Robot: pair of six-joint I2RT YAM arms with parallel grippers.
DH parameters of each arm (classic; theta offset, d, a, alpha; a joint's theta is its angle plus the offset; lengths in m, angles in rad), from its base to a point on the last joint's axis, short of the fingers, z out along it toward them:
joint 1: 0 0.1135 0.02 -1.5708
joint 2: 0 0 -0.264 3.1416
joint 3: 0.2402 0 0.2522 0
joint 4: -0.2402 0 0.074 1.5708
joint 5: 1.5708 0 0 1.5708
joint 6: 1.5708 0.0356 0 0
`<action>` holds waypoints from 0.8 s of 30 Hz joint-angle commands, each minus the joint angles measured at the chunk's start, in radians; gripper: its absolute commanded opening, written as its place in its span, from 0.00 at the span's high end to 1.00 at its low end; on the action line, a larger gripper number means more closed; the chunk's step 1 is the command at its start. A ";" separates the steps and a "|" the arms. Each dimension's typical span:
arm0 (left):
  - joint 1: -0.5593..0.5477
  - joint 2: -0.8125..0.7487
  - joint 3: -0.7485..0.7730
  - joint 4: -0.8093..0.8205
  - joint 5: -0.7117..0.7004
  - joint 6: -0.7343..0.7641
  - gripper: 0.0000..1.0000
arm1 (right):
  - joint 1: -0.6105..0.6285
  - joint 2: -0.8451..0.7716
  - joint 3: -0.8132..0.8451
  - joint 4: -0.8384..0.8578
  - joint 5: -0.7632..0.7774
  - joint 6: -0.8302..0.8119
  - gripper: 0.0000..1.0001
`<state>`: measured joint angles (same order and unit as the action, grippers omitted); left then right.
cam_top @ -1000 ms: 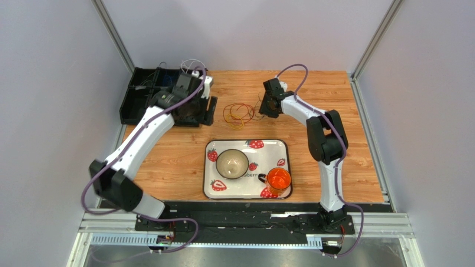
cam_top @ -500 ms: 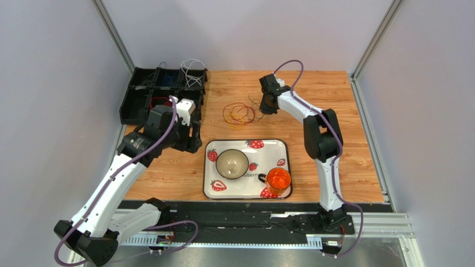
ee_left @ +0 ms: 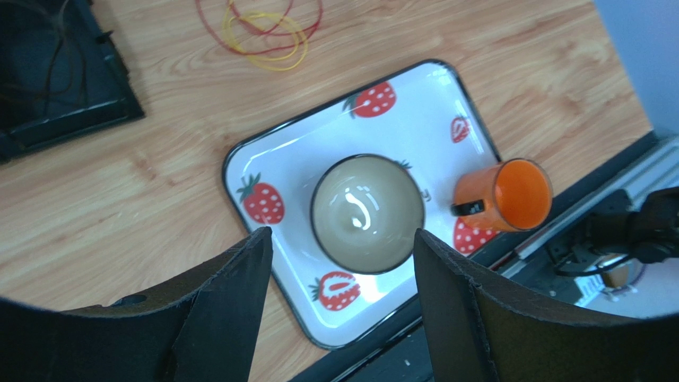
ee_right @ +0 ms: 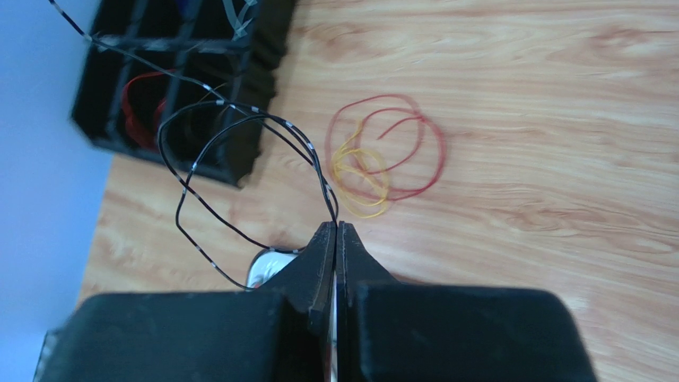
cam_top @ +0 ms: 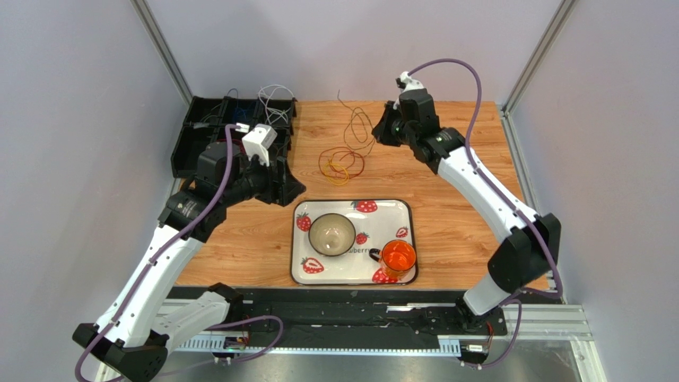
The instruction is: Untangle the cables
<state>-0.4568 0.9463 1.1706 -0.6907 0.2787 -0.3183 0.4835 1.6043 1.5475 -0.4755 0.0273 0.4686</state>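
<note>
**A:** What is the right end effector (ee_right: 335,227) doing?

**B:** It is clenched, with the tips pressed together on a dark cable (ee_right: 325,189) that has pale marks along it. The pinch is right at the fingertips. From there the cable rises and loops away ahead of the tips, off the table (ee_right: 518,119), and one strand runs on over the black organiser (ee_right: 104,119).

**A:** And the other cables?

**B:** A red cable (ee_right: 440,155) and a yellow cable (ee_right: 360,215) lie on the table just ahead of that end effector's tips and below them. They are coiled loosely, with the yellow loops overlapping the red ones. I cannot tell whether the dark cable touches them. More red wire sits in a compartment of the organiser, farther ahead of the tips.

**A:** And the left end effector (ee_left: 341,239)?

**B:** It is released. Its fingers (ee_left: 231,302) stand wide apart with nothing between them, and it hovers over a strawberry-print tray (ee_left: 414,119). A beige bowl (ee_left: 366,211) shows in the gap between the fingers. An orange mug (ee_left: 510,195) is on the same tray, out past one finger. The red and yellow coils are well ahead of this end effector, beyond the tray.
</note>
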 commanded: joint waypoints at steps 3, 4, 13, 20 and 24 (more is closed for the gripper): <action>-0.003 0.014 0.038 0.235 0.111 -0.084 0.31 | 0.089 -0.145 -0.154 0.095 -0.135 0.017 1.00; -0.003 0.020 0.058 0.238 0.105 -0.084 0.32 | 0.110 -0.159 -0.162 0.100 -0.145 0.025 1.00; -0.003 0.126 0.136 0.246 0.036 -0.091 0.42 | 0.208 -0.211 -0.201 0.124 -0.176 0.064 1.00; -0.017 0.207 0.136 0.246 0.028 -0.128 0.51 | 0.228 -0.211 -0.202 0.130 -0.196 0.077 1.00; -0.032 0.224 0.118 0.250 0.022 -0.136 0.55 | 0.236 -0.210 -0.194 0.135 -0.207 0.081 1.00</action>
<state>-0.4725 1.1664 1.2736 -0.4725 0.3122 -0.4301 0.7071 1.4303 1.3449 -0.3927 -0.1551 0.5346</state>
